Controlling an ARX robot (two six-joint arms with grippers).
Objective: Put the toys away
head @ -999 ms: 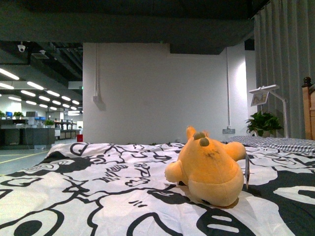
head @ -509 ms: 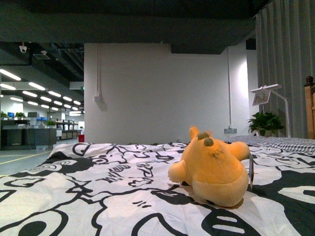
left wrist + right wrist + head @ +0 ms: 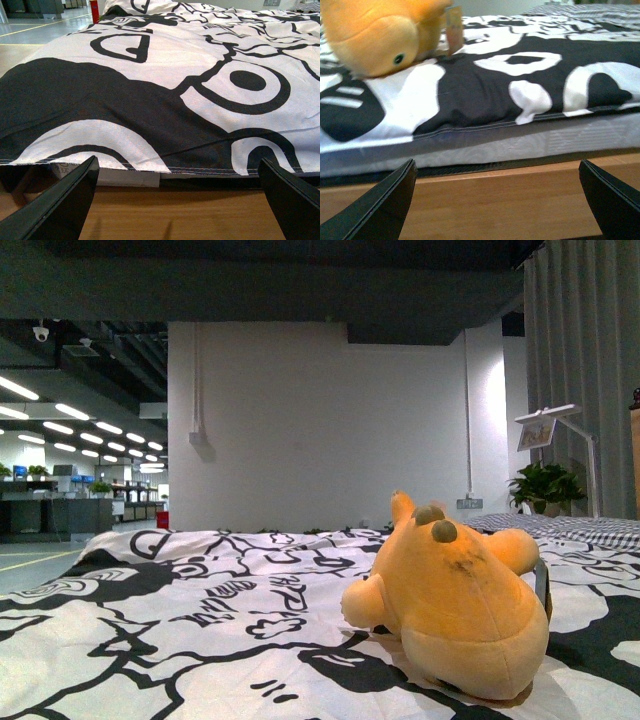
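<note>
The big worktop [image 3: 200, 640] is a bed with a soft black-and-white cover [image 3: 165, 100] on it. The cover is loose and has folds. A claw that slides in low may catch the cloth and drag it. Then the toy may roll or tip over.

Under the cover runs a wooden edge [image 3: 495, 200]. Both claws hang low, down by this edge, in front of the worktop. An arm that goes straight ahead from here may bump the wood or the side of the mattress. I think it needs to go up first.

The plush toy [image 3: 455, 605] lies on the cover, on the right side of the worktop, near the front edge. It is fat, round and squishy. A pinch on its round back may slip off. A pinch that is too light may grab only fuzz, and the toy may drop on the way. No box for the toy shows in any view, so I cannot tell where it goes.

The right claw [image 3: 497, 161] is spread wide with nothing in it. The toy sits off to one side of it, so the claw may miss if it does not line up. The left claw [image 3: 177, 160] is spread wide and bare too, and it sees no toy.

A small paper tag [image 3: 453, 25] sticks out of the toy. A grab on the tag alone may let the toy swing or fall.
</note>
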